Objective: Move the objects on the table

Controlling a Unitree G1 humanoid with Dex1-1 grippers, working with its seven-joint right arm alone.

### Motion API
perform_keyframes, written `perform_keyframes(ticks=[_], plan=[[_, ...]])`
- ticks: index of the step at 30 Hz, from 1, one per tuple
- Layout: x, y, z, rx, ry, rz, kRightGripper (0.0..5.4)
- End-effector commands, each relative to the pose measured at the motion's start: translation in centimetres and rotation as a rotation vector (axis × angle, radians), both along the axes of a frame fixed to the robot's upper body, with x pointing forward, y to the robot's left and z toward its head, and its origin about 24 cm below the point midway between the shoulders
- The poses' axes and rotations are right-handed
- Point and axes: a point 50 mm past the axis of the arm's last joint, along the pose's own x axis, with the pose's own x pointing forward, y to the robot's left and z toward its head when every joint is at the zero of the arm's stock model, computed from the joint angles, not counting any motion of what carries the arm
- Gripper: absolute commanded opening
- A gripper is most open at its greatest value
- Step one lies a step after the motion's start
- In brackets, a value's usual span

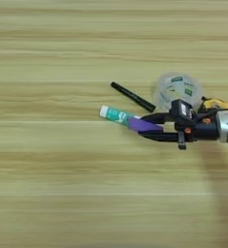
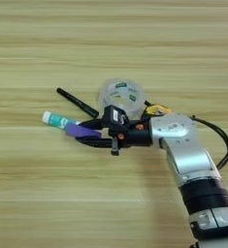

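My right gripper (image 1: 145, 128) reaches in from the right, low over the table (image 1: 62, 184), with its silver forearm (image 2: 183, 145) behind it. Its two black fingers are shut on the flat purple block (image 1: 143, 125), one above and one below it in the picture. The block's left end overlaps the right end of the white glue stick with a green label (image 1: 114, 115), which lies pointing left. Just beyond the upper finger, the slim black marker pen (image 1: 132, 96) lies diagonally on the wood, apart from the gripper.
A clear round tape roll (image 2: 121, 96) sits right behind the gripper's wrist. A yellow-and-black part (image 2: 156, 110) lies beside the roll. A black cable (image 2: 223, 138) loops off the forearm on the right. Bare wood spreads to the left, front and back.
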Motion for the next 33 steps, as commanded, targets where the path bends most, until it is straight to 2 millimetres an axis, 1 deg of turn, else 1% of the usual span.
perform_keyframes(ticks=[1,8,13,16,20,25,33], plan=[[1.6,1.0,2.9,0.024,-0.137,-0.021,1.42],[1.4,2.7,2.5,0.057,-0.132,0.017,1.42],[1.2,3.4,1.9,0.059,-0.121,0.034,1.42],[1.3,3.6,1.1,0.044,-0.100,0.029,1.42],[1.3,4.1,-0.6,-0.007,-0.056,0.042,1.42],[1.4,5.1,-2.5,-0.052,-0.018,0.071,1.42],[1.6,5.6,-3.0,-0.040,-0.010,0.078,1.42]])
